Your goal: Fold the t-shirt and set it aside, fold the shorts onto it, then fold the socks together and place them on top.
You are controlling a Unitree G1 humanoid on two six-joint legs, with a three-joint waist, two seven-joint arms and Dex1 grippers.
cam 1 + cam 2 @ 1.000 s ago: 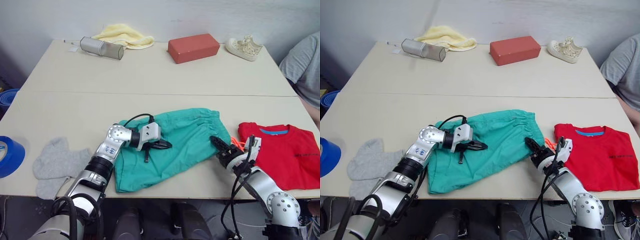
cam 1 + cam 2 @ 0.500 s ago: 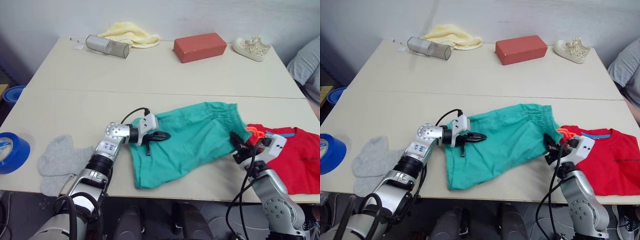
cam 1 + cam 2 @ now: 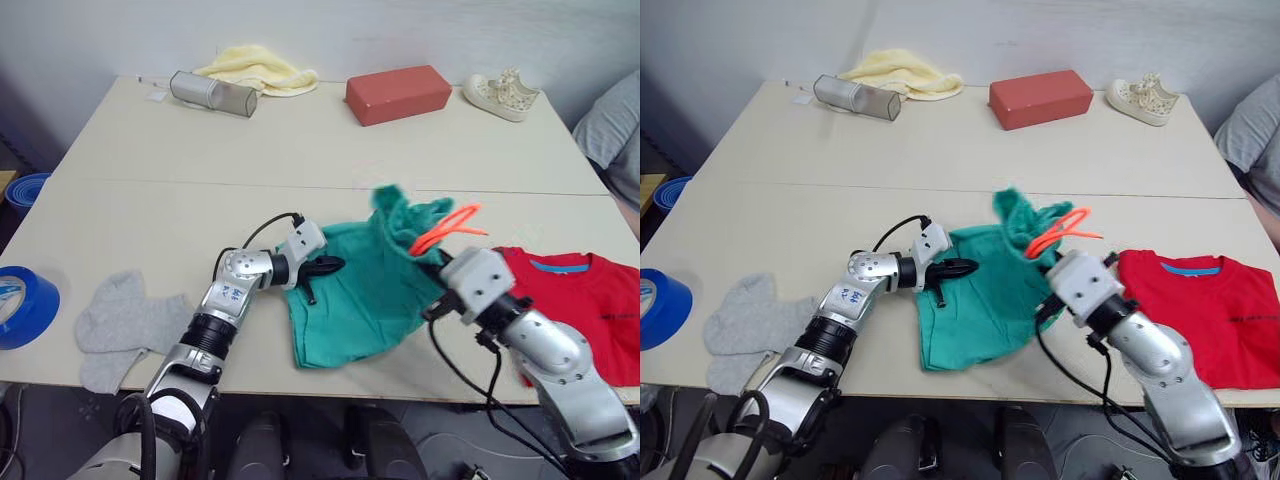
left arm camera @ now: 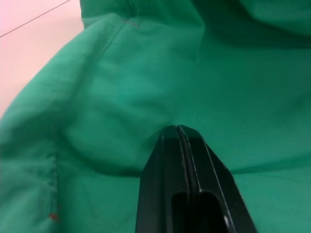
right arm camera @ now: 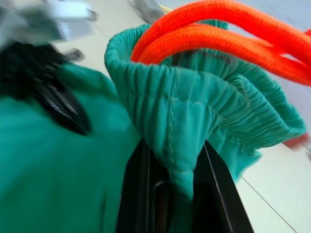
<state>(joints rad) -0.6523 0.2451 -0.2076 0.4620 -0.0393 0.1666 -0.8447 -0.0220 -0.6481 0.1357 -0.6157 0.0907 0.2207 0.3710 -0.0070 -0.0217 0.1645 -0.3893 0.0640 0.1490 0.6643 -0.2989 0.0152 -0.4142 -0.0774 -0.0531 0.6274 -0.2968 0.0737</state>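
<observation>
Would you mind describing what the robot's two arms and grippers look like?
Both arms are silver-grey metal segments with round joints and black cables looping alongside. The left gripper and right gripper each have two black fingers on a white wrist housing. Small blue markings sit on the left arm's round joint.

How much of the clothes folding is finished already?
The t-shirt already lies folded at the table's right side. Now the right gripper has pinched the shorts by the waistband and lifted that end, while the left gripper, fingers shut, presses down on the other end. The socks lie unfolded near the left edge, waiting.
</observation>
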